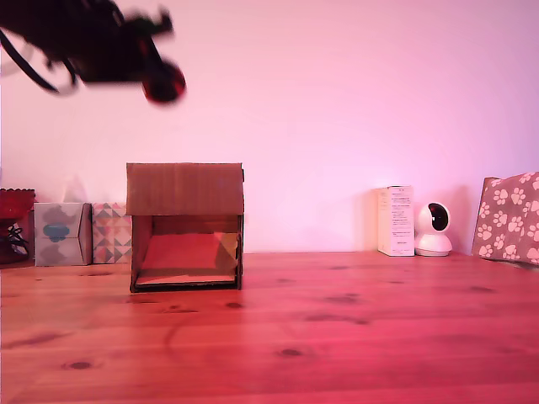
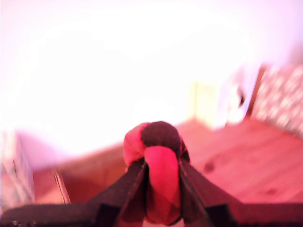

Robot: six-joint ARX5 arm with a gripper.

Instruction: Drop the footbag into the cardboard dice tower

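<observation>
A: Footbag [image 2: 158, 165] is clamped between the gripper [image 1: 160, 80] fingers, jaws pinched tight on its red and black panels. It hangs high in the air, above and a bit to the exterior view's left of the cardboard tower's middle.

B: Tower position?

A: On the table [image 1: 337, 328], toward the back edge on the exterior view's left, just beside two small patterned boxes [image 1: 82, 233].

B: Risks?

A: First, alignment. The ball looks to be above the left part of the tower, not its middle. Second, I can't see the top opening from either camera, so I can't tell how much margin there is. A drop from this height could clip the rim and bounce off.

B: Anything else?

A: Both views are motion-blurred, so the arm looks to be swinging fast. Releasing mid-swing would throw the ball sideways. The ball is soft too, so it may cling to one finger and fall late.
</observation>
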